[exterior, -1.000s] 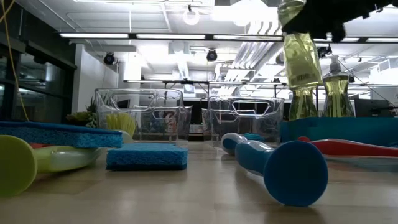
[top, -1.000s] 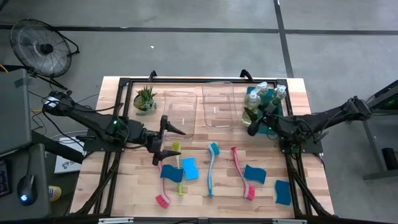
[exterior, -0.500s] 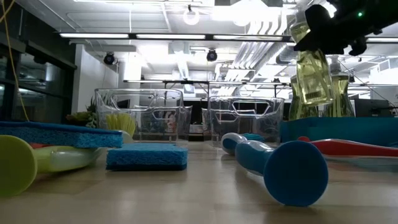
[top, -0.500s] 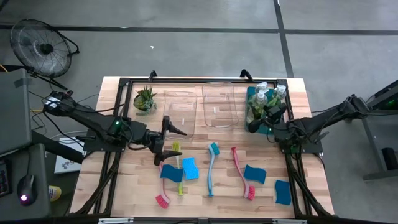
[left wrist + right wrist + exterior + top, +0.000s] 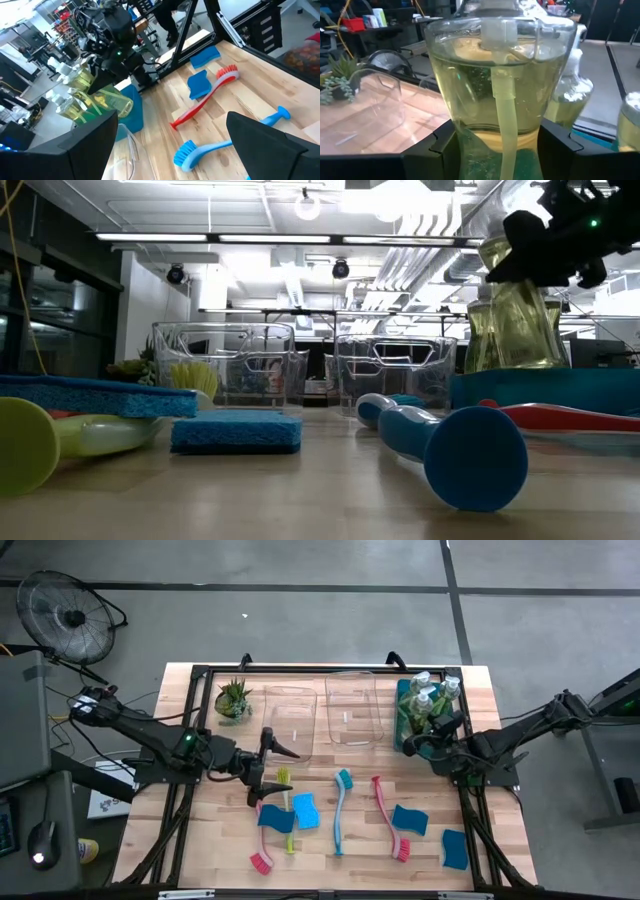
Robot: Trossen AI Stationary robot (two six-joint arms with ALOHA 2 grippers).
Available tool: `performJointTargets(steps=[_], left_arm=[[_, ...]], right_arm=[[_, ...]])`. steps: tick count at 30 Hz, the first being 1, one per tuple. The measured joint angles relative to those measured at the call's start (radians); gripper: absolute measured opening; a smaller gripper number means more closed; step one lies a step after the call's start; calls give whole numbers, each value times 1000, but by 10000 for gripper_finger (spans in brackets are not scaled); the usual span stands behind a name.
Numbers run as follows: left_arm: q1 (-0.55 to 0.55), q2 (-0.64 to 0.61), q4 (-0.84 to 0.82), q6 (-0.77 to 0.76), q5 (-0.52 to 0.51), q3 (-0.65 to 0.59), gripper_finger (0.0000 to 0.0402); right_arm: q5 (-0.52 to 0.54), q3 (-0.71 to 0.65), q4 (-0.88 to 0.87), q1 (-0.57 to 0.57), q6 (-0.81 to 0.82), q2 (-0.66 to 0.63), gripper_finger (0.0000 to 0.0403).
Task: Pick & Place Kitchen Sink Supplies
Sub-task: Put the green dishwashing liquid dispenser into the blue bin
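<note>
My right gripper (image 5: pixel 410 743) is shut on a clear bottle of yellowish-green soap (image 5: pixel 515 320) at the near end of the teal bin (image 5: pixel 540 390). More soap bottles (image 5: pixel 430 692) stand in that bin. My left gripper (image 5: pixel 271 772) hovers open over a yellow-green brush (image 5: pixel 285 808) and a blue sponge (image 5: pixel 277 818), touching nothing. A teal brush (image 5: pixel 340 810), a red brush (image 5: pixel 390 830) and more blue sponges (image 5: pixel 410 820) lie flat on the wood. My right gripper pinches the soap bottle's narrow waist (image 5: pixel 466 144) between its two fingers (image 5: pixel 437 150), one on each side. The fingers come nearly level from the table's right side. The bottle is tilted, its wide lower part (image 5: pixel 515 345) at the teal bin's rim; whether it touches the bin I cannot tell.
Two clear bins (image 5: pixel 290 722) (image 5: pixel 350 708) stand at the far middle, and a small spiky plant (image 5: pixel 233 698) at the far left. Another red brush (image 5: pixel 262 860) and a sponge (image 5: pixel 453 848) lie near the front edge. A black frame (image 5: pixel 300 670) borders the table.
My right gripper has come down toward the teal bin with the soap bottle and has turned at the wrist. The bottle, upright and high a second ago, now sits lower and tilted at the bin's rim.
</note>
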Motion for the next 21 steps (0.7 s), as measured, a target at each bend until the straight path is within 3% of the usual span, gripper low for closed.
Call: performJointTargets(steps=[10,17,21], left_arm=[[-81,0,0,11,-88,0,367],[-101,0,8,11,-124,0,366],[-101,0,8,11,-123,0,366]], right_arm=[[-4,-2,-33,0,-17,30,186],[55,-94,100,0,50,79,186],[81,-166,255,0,7,88,186]])
